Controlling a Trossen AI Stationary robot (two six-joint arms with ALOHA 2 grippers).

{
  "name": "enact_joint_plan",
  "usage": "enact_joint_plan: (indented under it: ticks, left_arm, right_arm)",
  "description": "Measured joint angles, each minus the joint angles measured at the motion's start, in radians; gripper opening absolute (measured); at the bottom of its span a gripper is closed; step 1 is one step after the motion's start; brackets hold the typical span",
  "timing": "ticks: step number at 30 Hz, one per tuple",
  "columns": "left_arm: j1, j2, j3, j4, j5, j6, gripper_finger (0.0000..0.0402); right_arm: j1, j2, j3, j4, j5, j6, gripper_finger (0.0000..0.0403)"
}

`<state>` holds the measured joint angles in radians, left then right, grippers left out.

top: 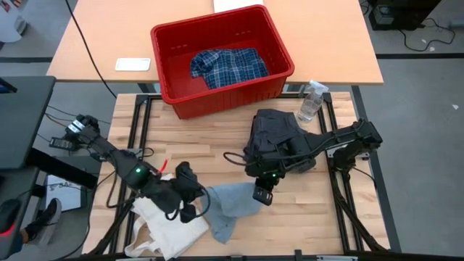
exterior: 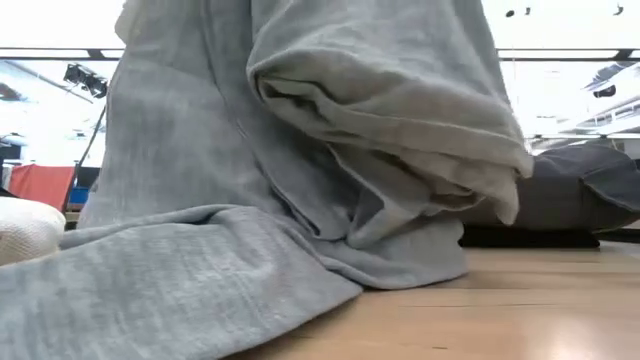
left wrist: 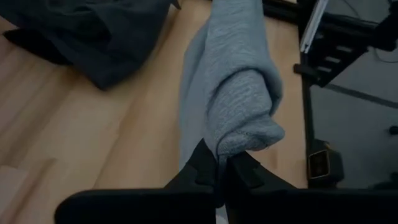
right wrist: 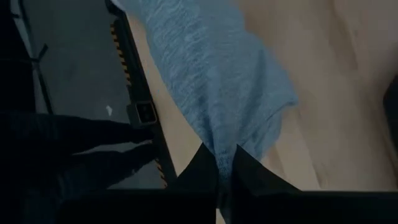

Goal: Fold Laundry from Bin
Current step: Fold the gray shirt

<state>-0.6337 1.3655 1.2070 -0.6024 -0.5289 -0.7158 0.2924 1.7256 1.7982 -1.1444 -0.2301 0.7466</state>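
A light grey garment [top: 230, 205] hangs between my two grippers near the table's front edge. My left gripper [top: 197, 205] is shut on its left end and my right gripper [top: 259, 193] on its right end. In the low view the garment [exterior: 300, 150] fills most of the picture. A heap of dark grey tops [top: 278, 136] lies on the table behind my right gripper. The red bin [top: 168, 36] stands at the far side with a blue-and-white plaid shirt [top: 228, 67] lying in it. My left gripper pinches a bunched, rolled-over fold [left wrist: 241, 138] at the garment's left end between its two fingers, slanting down from the table's left. The cloth runs away from the fingers toward my other gripper. My right gripper pinches the garment's right end [right wrist: 219, 138] between its two fingers, slanting down from the right; one layer or several, I cannot tell. The cloth sags between the grippers, and its lower part [top: 223, 230] lies on the table.
A cream tote bag [top: 165, 226] lies at the front left, under my left arm. A clear spray bottle [top: 312, 101] stands right of the bin. A white flat object [top: 133, 64] lies on the far table, left of the bin. Bare wood shows at the front right.
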Motion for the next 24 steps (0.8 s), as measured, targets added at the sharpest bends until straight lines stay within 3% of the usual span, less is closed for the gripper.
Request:
enact_joint_plan:
  ticks: [6, 17, 24]
  left_arm:
    - [-0.054, -0.011, 0.000, 0.002, -0.100, -0.089, 0.0007]
    - [-0.065, 0.030, -0.001, 0.159, -0.169, -0.148, 0.0007]
    - [-0.090, 0.030, -0.001, 0.394, -0.174, 0.162, 0.0007]
  right_arm:
    - [-0.035, 0.000, -0.005, 0.010, -0.075, -0.048, 0.0013]
    - [-0.047, -0.001, -0.005, -0.056, -0.245, -0.164, 0.0013]
    - [-0.038, -0.034, -0.004, -0.041, -0.383, -0.181, 0.0013]
